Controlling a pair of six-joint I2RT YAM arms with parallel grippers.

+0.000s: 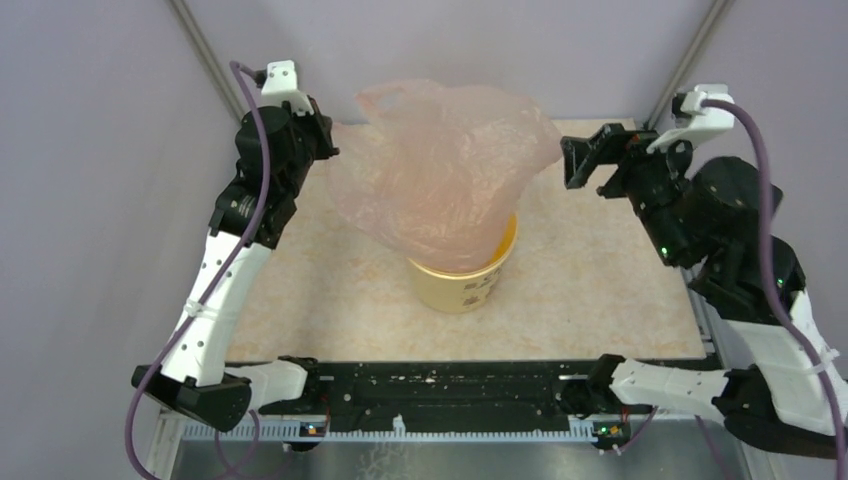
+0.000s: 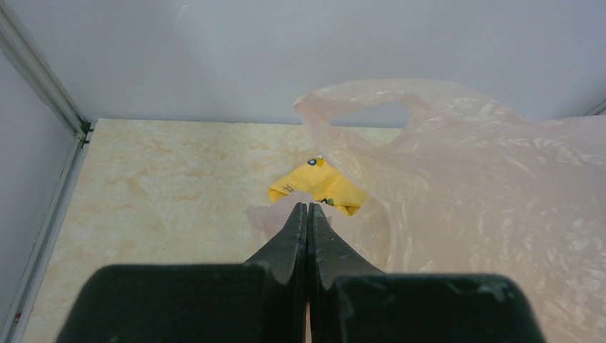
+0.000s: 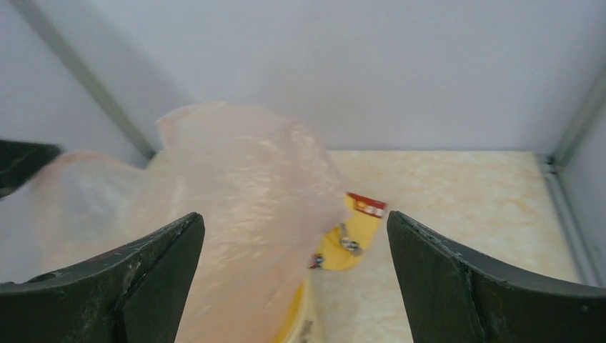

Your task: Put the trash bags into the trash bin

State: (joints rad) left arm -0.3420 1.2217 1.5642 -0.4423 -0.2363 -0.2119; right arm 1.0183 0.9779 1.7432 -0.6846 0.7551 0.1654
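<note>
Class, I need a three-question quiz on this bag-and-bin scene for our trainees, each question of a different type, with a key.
1. True or false: the right tool is shut on the pink bag.
2. Multiple choice: the bag's lower end sits A) flat on the table, B) inside the yellow bin, C) between the right tool's fingers.
3. Fill in: the left tool is ____ on the bag's edge.
Key: 1 false, it stands open; 2 B; 3 shut.
</note>
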